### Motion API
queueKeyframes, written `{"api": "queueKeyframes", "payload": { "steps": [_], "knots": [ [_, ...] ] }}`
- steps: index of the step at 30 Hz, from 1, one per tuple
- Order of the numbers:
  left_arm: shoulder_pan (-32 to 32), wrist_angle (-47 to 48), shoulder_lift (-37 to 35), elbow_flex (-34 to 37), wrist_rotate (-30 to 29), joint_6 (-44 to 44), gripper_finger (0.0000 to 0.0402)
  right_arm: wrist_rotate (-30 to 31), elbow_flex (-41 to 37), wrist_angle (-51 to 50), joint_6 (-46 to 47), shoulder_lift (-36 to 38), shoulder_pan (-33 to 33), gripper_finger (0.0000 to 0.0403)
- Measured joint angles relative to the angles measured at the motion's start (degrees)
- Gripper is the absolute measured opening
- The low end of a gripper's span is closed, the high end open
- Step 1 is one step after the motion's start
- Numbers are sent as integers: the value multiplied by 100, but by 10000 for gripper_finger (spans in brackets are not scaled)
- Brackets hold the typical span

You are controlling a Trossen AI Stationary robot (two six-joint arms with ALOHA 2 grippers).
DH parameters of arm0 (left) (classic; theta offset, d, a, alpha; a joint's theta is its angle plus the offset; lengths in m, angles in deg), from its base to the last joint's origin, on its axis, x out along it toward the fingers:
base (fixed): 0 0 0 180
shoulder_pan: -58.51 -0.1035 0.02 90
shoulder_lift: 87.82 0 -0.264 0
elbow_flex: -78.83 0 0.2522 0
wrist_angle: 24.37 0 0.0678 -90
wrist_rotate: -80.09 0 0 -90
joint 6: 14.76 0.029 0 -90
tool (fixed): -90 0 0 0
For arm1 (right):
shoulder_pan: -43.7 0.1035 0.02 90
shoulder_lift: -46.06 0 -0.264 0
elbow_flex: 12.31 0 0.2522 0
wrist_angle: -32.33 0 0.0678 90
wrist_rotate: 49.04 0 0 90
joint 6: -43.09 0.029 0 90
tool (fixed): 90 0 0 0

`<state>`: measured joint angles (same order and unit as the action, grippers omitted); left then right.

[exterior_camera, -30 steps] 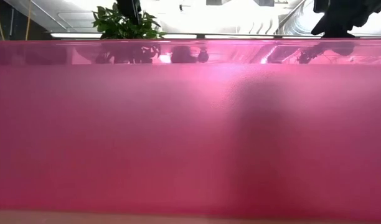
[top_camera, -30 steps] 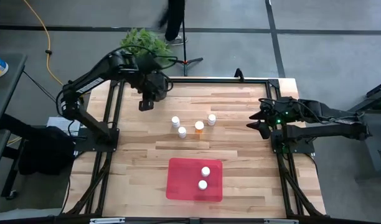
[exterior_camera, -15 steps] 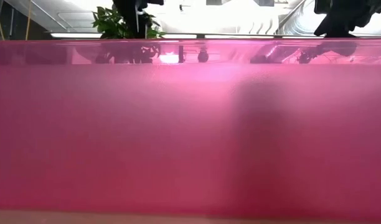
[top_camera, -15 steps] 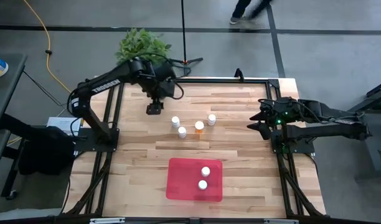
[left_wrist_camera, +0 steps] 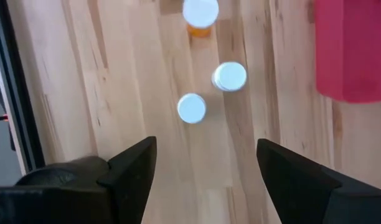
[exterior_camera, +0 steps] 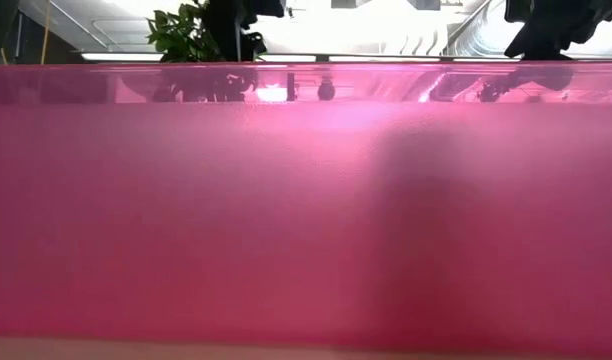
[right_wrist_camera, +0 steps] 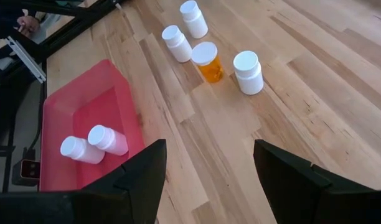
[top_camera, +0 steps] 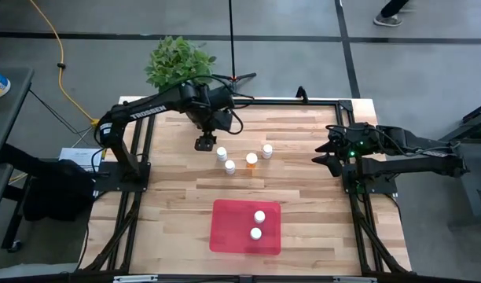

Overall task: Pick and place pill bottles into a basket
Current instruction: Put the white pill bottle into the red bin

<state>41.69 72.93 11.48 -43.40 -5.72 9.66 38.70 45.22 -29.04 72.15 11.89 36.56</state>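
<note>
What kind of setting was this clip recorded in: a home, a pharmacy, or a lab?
Most likely a robotics lab or workshop. A wooden table in a black metal frame carries two arms, the left gripper and the right gripper, on a grey concrete floor with a potted plant and a yellow cable.

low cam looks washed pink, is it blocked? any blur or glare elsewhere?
Low view: the red tray wall fills nearly the whole frame, blurred, with bright ceiling glare above. Left wrist view: pill bottles soft, caps blown out. High and right wrist views: clear, evenly lit.
</note>
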Motion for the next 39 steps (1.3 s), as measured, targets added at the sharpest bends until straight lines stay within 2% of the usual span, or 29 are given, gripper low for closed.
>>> {"api": "queueKeyframes", "payload": {
  "steps": [12, 39],
  "knots": [
    [-3, -186, -2, 149, 223, 37, 309, 2, 0, -14, -58, 1, 0, 232],
    [-2, -1692, -2, 1722, 297, 20, 309, 12, 0, -16, -60, 1, 0, 232]
  ]
}}
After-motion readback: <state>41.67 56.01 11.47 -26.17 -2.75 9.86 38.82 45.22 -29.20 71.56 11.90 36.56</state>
